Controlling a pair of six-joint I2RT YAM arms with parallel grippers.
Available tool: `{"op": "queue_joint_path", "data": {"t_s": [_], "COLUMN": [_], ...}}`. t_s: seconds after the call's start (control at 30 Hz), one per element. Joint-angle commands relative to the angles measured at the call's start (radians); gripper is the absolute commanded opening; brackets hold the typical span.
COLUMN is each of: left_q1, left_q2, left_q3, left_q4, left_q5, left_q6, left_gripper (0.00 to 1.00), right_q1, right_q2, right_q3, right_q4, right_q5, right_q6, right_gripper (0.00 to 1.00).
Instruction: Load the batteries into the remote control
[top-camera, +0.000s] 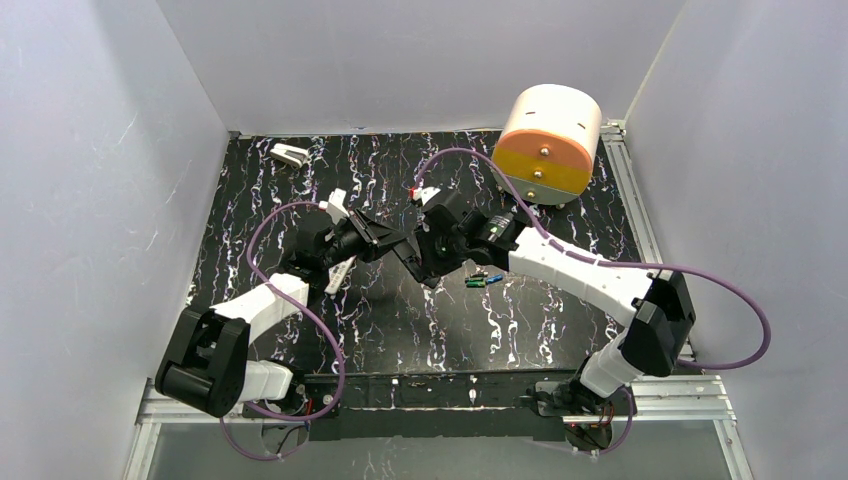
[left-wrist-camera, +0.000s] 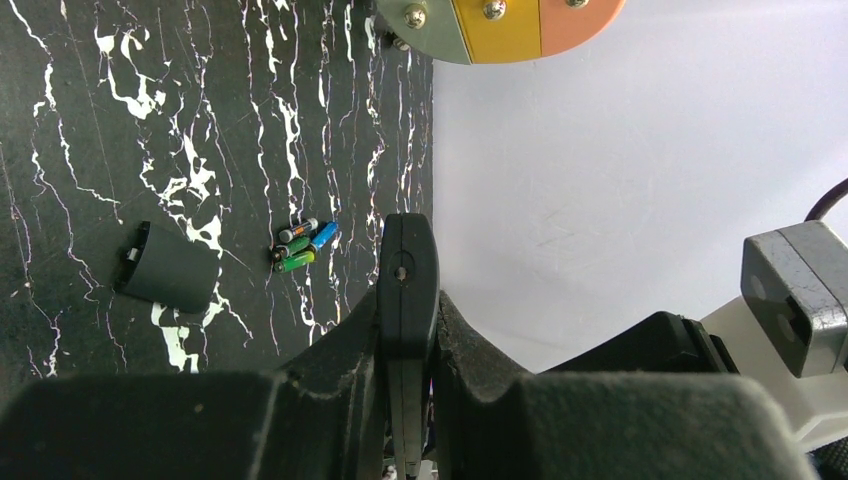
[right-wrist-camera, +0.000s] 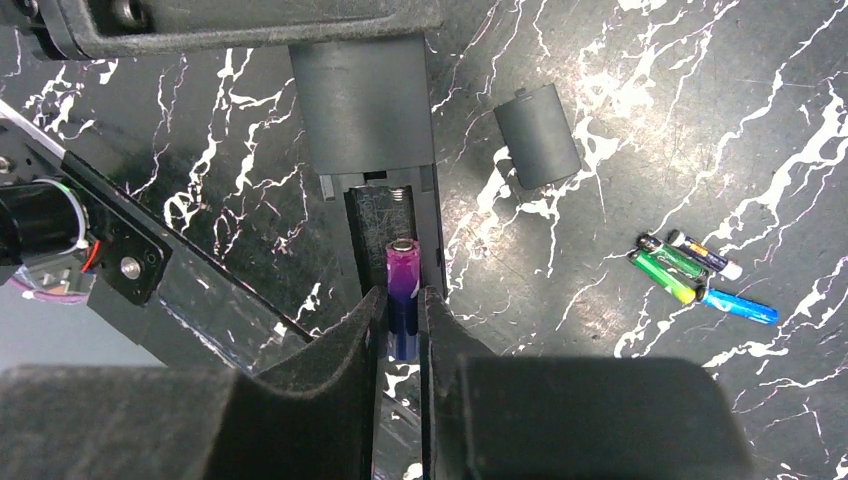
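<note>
Purple-blue cylindrical battery (right-wrist-camera: 403, 270), clamped in my right pincer (right-wrist-camera: 402, 305), at open bay of slim black plastic remote control (right-wrist-camera: 362, 100) clamped in left pincer (left-wrist-camera: 408, 300); seating unclear.

The right gripper (right-wrist-camera: 403, 302) pinches a purple battery (right-wrist-camera: 403, 265) over the remote control (right-wrist-camera: 362, 105), its bay open. A cover (right-wrist-camera: 537, 135) and spare batteries (right-wrist-camera: 700, 275) lie right.

I can read no text, label, brand or number anywhere. The batteries (right-wrist-camera: 690, 275) lying on my counter (right-wrist-camera: 650, 100) have coloured wrappers, too small to read.
</note>
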Motion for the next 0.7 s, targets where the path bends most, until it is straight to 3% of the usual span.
{"op": "queue_joint_path", "data": {"t_s": [0.0, 0.67], "left_q1": [-0.004, -0.005], "left_q2": [-0.020, 0.017], "left_q3": [-0.012, -0.020], "left_q4": [0.045, 0.104], "left_q5": [0.016, 0.064], "left_q6": [0.007, -0.025], "left_gripper": [0.00, 0.00], "right_q1": [0.015, 0.020], "right_q2": [0.010, 0.025], "right_q3": [0.049, 0.040], "right_q4": [-0.021, 0.031], "right_q5": [0.041, 0.063], "right_q6": [-0.022, -0.010], "right_gripper": [0.23, 0.33]}}
